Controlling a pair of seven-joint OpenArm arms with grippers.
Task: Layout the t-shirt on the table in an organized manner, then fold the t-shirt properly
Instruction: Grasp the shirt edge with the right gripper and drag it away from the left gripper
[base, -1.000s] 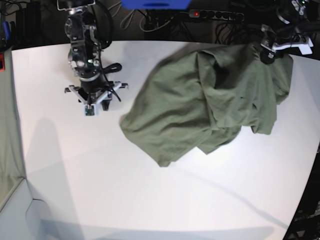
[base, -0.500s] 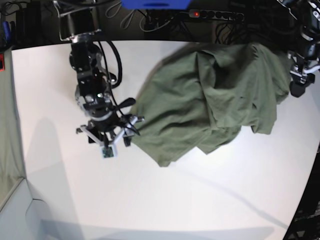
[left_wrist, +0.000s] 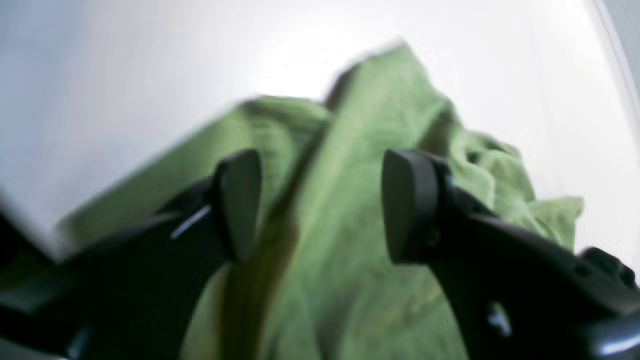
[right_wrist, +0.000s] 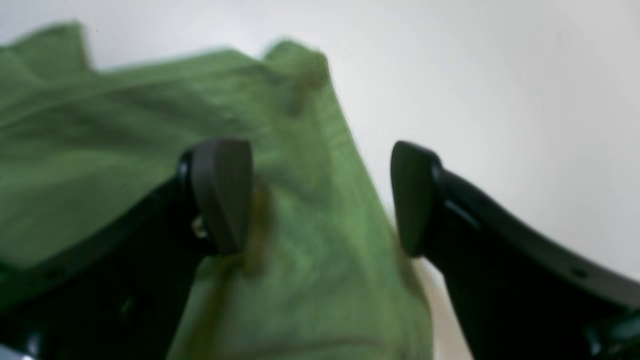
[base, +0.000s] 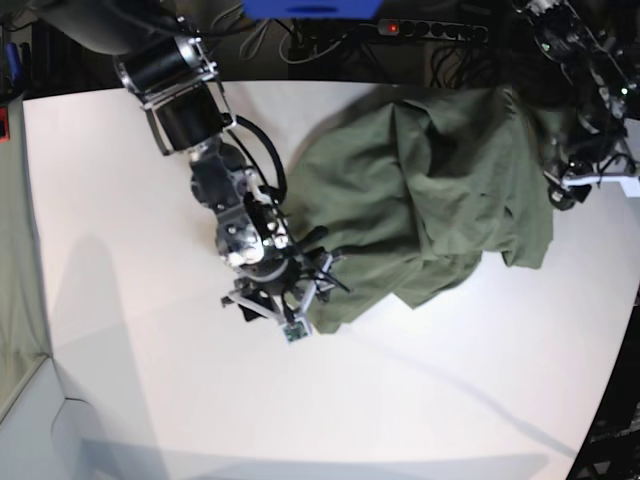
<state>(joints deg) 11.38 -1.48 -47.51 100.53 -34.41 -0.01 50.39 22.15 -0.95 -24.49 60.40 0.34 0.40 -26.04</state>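
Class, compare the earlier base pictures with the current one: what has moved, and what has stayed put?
The right pincer travelled across the table to the near-left corner of the t-shirt, jaws now spread over the cloth, gripping nothing. The left pincer moved from the shirt's far-right corner along its right edge toward the camera, jaws open. The crumpled shirt kept almost the same heap.

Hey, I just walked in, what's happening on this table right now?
A two-armed robot is working on an olive-green t-shirt that lies crumpled on the white table. The right pincer is open over the shirt's near corner, and the left pincer is open over the opposite edge. Neither grips the fabric, and nothing is laid flat or folded yet.
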